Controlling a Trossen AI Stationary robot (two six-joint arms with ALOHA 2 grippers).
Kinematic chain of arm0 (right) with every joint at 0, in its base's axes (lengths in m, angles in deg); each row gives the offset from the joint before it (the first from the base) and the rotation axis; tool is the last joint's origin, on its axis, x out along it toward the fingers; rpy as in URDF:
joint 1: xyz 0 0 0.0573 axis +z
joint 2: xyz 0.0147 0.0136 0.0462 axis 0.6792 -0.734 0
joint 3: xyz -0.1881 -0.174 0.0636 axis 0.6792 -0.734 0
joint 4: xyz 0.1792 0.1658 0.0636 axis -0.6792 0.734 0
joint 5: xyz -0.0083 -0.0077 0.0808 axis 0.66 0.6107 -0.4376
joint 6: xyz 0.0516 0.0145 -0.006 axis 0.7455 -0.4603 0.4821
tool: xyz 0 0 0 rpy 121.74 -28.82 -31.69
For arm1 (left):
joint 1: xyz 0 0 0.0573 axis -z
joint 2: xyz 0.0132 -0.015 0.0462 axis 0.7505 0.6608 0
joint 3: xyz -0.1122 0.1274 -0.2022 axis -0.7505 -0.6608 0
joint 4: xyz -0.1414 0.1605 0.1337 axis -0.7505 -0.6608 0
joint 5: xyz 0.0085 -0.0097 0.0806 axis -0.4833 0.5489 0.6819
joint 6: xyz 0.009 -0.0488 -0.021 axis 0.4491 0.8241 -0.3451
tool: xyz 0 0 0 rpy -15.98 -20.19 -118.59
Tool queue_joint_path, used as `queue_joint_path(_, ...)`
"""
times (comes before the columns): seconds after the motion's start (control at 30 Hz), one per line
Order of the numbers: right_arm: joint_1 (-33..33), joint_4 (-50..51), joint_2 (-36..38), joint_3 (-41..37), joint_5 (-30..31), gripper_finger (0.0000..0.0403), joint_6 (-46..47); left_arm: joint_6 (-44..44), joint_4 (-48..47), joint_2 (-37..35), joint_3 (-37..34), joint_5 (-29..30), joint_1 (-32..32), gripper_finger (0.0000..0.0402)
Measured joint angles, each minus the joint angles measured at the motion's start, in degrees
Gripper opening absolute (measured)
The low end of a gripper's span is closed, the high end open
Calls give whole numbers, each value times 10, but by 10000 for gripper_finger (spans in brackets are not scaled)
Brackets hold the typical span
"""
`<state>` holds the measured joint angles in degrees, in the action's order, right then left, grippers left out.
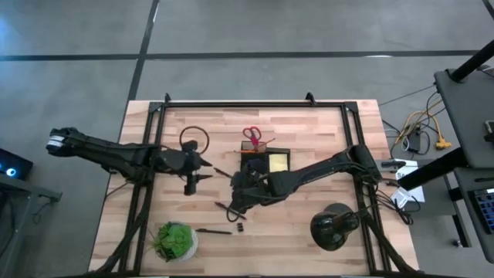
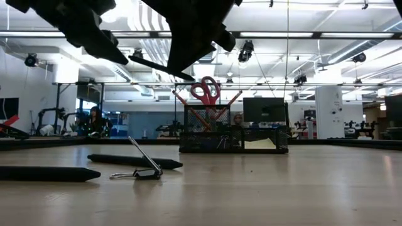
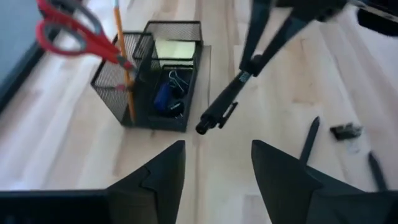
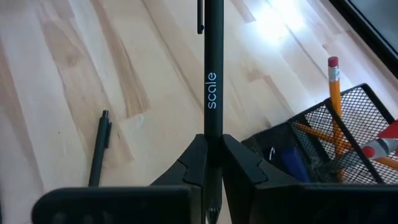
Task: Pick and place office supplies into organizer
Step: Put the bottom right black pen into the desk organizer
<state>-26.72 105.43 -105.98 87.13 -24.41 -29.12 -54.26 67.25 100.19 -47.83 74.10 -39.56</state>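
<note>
While clamped, black pen juts beyond right tool.

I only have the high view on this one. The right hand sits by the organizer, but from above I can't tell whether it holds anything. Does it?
Observer: Yes. In its wrist view the right hand is shut on a black pen with the word "scale" printed on it.
Operator: And the left hand?
Observer: Its wrist view shows the left hand open, with nothing between its fingers.
Operator: What's already in the organizer?
Observer: The left wrist view shows red-handled scissors and an orange pencil standing in the tall compartment of the organizer, and a yellow sticky pad in another compartment.
</note>
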Motion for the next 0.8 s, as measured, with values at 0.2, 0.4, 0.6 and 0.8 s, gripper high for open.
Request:
queue_joint_path(0.2,0,10,0,0,-2,22,-4,-86,24,3,1,-18,0,171)
queue_joint_path(0.4,-5,14,0,0,-14,22,-21,-149,50,43,2,-47,-1,171)
queue_joint_path(0.6,-7,9,0,0,-32,22,-33,-157,61,63,2,-38,-5,171)
queue_joint_path(0.8,-7,11,1,0,-37,22,-33,-177,79,61,3,-33,-12,171)
